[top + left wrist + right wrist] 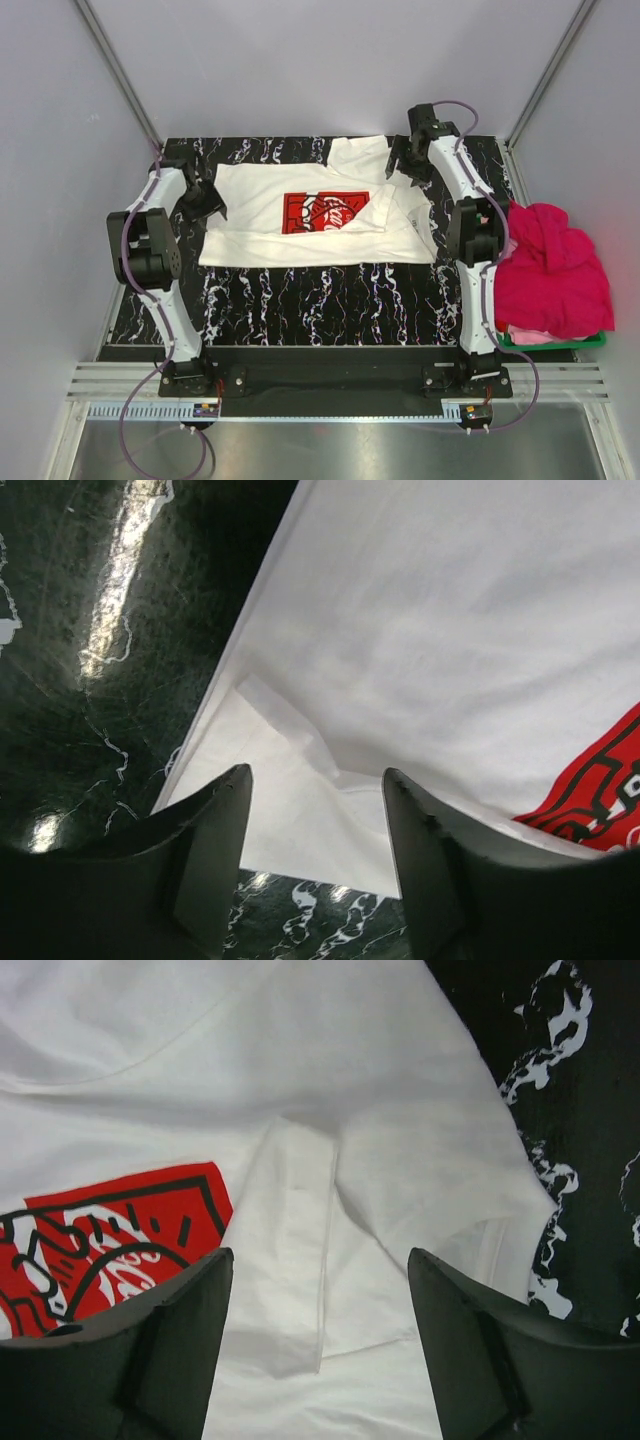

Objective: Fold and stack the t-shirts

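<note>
The white t-shirt [300, 235] with the red Coca-Cola print [325, 212] lies spread on the black marbled table, partly folded at its right side. My left gripper [205, 203] is open over the shirt's left edge; the left wrist view shows a white corner [300, 820] between its fingers. My right gripper [408, 160] is open above the shirt's far right part; a folded sleeve flap [290, 1260] lies between its fingers in the right wrist view. Magenta-pink t-shirts [553, 268] are heaped at the right.
The pink heap sits in a green plastic basket [555, 342] off the table's right edge. Grey walls close in the back and sides. Bare black table [320, 305] lies in front of the white shirt.
</note>
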Controlling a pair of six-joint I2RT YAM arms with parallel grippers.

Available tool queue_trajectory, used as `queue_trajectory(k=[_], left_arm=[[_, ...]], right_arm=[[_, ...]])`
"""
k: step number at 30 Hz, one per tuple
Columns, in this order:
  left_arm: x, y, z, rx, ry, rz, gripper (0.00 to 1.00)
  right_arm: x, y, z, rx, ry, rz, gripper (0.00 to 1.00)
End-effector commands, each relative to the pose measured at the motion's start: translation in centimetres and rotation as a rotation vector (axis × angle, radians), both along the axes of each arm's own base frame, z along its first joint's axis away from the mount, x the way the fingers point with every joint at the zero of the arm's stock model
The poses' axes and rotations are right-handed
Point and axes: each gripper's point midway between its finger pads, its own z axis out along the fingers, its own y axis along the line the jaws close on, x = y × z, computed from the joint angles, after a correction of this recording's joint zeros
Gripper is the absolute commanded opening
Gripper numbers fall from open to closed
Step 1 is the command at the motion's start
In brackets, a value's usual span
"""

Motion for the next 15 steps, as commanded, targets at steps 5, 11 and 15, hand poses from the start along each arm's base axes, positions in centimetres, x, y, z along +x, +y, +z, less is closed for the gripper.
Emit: queue_trajectory(k=[5, 11, 15], left_arm=[[-4.8, 1.1, 6.2, 0.099, -0.120, -0.024, 0.78], [-10.6, -0.2, 8.5, 0.093, -0.260, -0.074, 0.79], [-13.6, -0.6, 9.0, 0.105, -0.308, -0.113, 0.80]], right_arm=[[-7.0, 3.5, 2.9, 0.295, -0.048, 0.062, 0.79], [-10.4, 4.8, -0.8, 0.396, 0.042, 0.057, 0.70], [-10.3, 5.2, -2.4, 0.423, 0.061, 0.047, 0.63]])
